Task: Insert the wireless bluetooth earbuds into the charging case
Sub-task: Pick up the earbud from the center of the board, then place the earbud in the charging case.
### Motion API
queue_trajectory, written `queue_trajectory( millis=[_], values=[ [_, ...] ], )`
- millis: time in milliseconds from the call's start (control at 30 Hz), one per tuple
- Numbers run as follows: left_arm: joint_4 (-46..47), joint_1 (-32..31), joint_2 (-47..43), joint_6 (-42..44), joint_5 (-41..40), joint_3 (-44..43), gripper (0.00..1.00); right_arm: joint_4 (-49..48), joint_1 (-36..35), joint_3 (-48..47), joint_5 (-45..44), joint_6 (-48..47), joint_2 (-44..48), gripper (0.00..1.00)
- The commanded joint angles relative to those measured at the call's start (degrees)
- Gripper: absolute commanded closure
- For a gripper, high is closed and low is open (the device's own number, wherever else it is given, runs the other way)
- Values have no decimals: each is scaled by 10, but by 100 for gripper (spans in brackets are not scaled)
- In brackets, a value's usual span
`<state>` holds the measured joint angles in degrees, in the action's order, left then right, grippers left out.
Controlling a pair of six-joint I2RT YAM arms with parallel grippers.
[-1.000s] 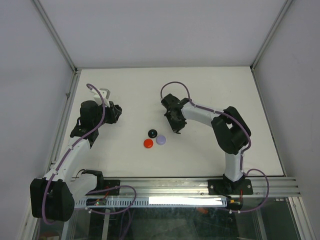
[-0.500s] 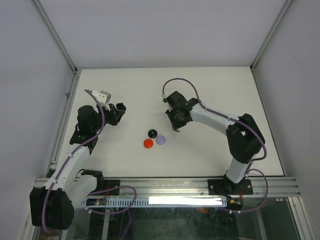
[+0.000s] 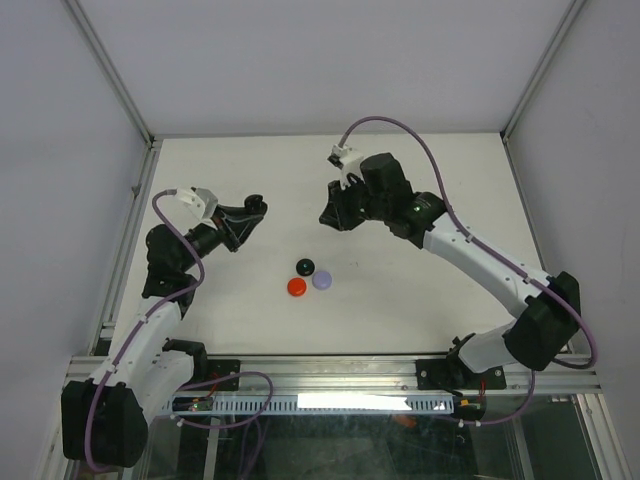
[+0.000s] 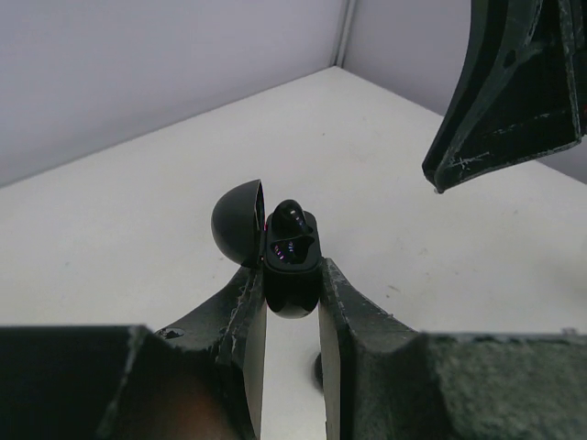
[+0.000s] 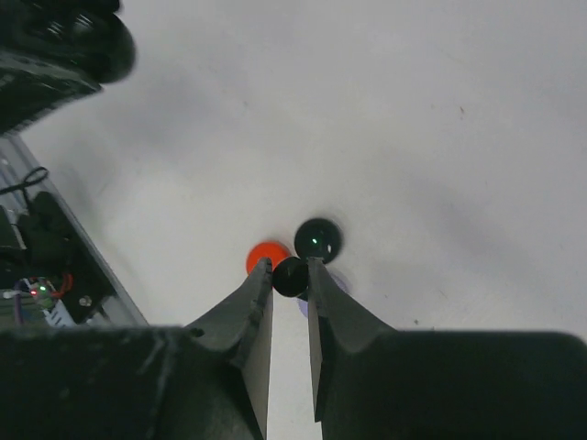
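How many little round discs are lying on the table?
3, bunched in the middle of the table: a black disc at the far side, a red disc near left, a lilac disc near right. Others may be hidden from view.

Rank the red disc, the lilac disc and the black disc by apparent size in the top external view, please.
Largest: red disc and lilac disc, which look alike, so I do not rank them.
Smallest: black disc, slightly smaller than both.
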<state>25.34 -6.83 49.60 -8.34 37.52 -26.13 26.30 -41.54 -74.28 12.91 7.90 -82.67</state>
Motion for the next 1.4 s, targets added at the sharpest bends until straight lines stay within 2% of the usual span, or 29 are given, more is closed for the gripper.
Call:
queue_trajectory(
  millis=[0,200,433,600,1367],
  values=[
    [145,-17,-8,-36,36,15,100,-128,0,-12,80,28,50,98],
    [204,-61,1,-11,31,30,100,-224,-1,15,140,64,78,99],
    [293,-118,1,72,25,62,98,-342,-13,54,192,112,102,100],
    [344,-124,19,61,34,66,96,-387,-36,60,208,131,96,100],
    [418,-136,32,39,61,73,96,-456,-63,71,205,180,47,100]
  ],
)
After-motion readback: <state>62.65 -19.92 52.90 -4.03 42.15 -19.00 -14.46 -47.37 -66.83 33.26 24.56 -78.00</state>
